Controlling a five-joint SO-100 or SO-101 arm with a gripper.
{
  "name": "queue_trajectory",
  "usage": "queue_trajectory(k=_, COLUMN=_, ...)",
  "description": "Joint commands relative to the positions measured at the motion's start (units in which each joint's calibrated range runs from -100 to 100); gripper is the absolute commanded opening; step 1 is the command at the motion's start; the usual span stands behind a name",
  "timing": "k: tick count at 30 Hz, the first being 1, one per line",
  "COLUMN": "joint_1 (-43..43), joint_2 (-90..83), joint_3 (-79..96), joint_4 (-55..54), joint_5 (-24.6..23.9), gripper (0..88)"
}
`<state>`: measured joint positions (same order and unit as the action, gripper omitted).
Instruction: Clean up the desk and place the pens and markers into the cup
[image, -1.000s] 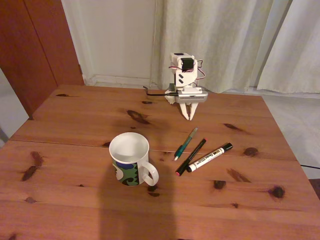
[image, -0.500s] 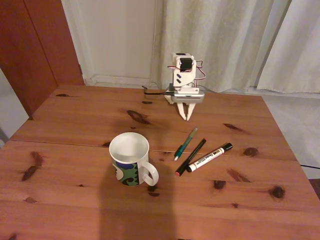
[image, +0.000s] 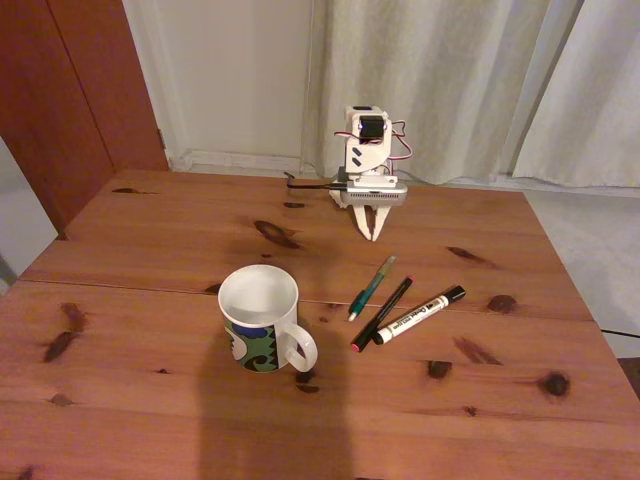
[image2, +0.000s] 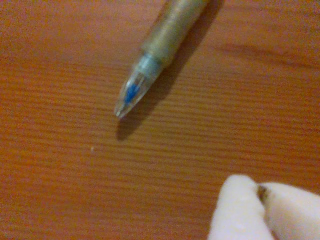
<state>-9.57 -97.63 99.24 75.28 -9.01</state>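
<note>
Hand (image: 374, 237) pressed together, empty, hanging fingers-down over far worktop (image: 150, 250); teal pen (image: 371, 287) just nearer, mug (image: 262, 318) near-left.

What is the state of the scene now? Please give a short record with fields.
gripper: gripper shut, fingertips pointing down near the far edge of the desk, holding nothing
teal pen: teal pen lying flat, nearest to the gripper; its clear tip shows in the wrist view
black pen: black pen flat, beside the teal pen
white marker: white marker flat, rightmost in the fixed view
cup: cup upright, empty
</note>
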Motion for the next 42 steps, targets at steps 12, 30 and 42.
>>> queue_trajectory(k=12, joint_1=2.94, joint_2=5.41, joint_3=-9.06, joint_4=-0.23, joint_5=0.32, gripper=0.8)
queue_trajectory(k=30, joint_1=0.44, joint_2=56.46, joint_3=-50.72, joint_4=-0.31, joint_5=0.16, gripper=0.7)
queue_trajectory(k=42, joint_1=0.2, joint_2=83.77, joint_3=-61.36, joint_4=-14.85, joint_5=-1.99, gripper=0.7)
